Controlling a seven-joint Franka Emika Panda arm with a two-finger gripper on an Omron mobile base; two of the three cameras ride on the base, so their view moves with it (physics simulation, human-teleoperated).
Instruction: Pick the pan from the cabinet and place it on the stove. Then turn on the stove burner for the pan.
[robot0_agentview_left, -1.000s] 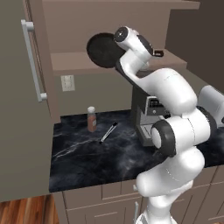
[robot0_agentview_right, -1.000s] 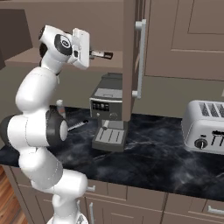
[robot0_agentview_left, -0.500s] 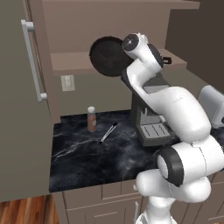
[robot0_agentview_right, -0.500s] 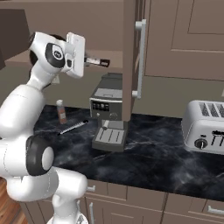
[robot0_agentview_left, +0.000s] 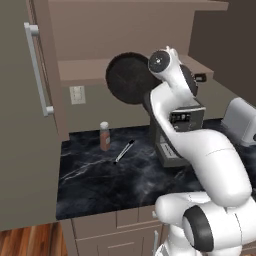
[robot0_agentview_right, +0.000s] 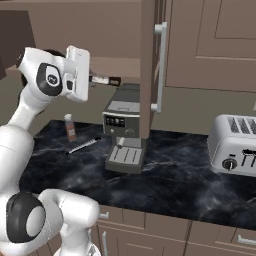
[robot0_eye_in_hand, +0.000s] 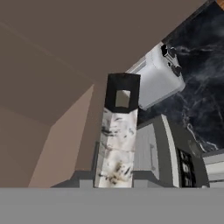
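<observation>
The black pan (robot0_agentview_left: 129, 79) hangs on edge in front of the open cabinet's (robot0_agentview_left: 90, 30) lower shelf, its round underside facing the left base camera. My gripper (robot0_agentview_left: 193, 77) is shut on its long handle (robot0_agentview_right: 104, 80), which points right toward the cabinet's right door (robot0_agentview_right: 149, 65). In the hand view the handle (robot0_eye_in_hand: 117, 135) runs straight away from my gripper (robot0_eye_in_hand: 116, 181) and ends in a black tip with a hole. A dark edge of the pan (robot0_agentview_right: 23, 75) peeks out behind my wrist. The stove is out of view.
A coffee machine (robot0_agentview_right: 125, 135) stands on the black marble counter (robot0_agentview_left: 100, 180) right under the pan handle. A toaster (robot0_agentview_right: 235, 145) sits further right. A small bottle (robot0_agentview_left: 104, 136) and a thin utensil (robot0_agentview_left: 123, 151) lie at the left. The open left door (robot0_agentview_left: 25, 115) juts out.
The pan and my hand have come down and a little to the right, out from the shelf. The base and the things on the counter have stayed put.
</observation>
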